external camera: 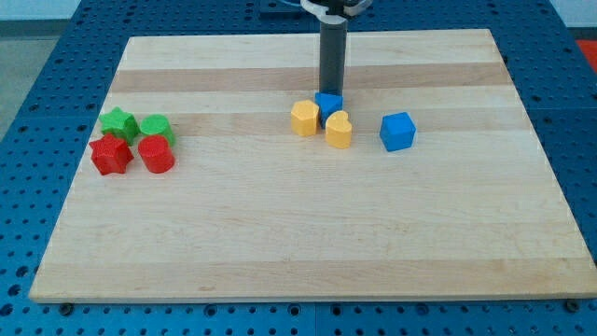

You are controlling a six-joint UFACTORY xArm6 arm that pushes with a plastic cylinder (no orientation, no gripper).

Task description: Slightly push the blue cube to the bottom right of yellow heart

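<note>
Where blocks sit, pale wooden board (308, 243), blue pegboard table (56, 56)

No readable text, label, brand, number or sign anywhere on the blocks or board

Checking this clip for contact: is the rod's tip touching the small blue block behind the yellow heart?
Cannot tell. In the camera view my tip meets the blue block's top edge with no visible gap, but it may stand behind it.
</note>
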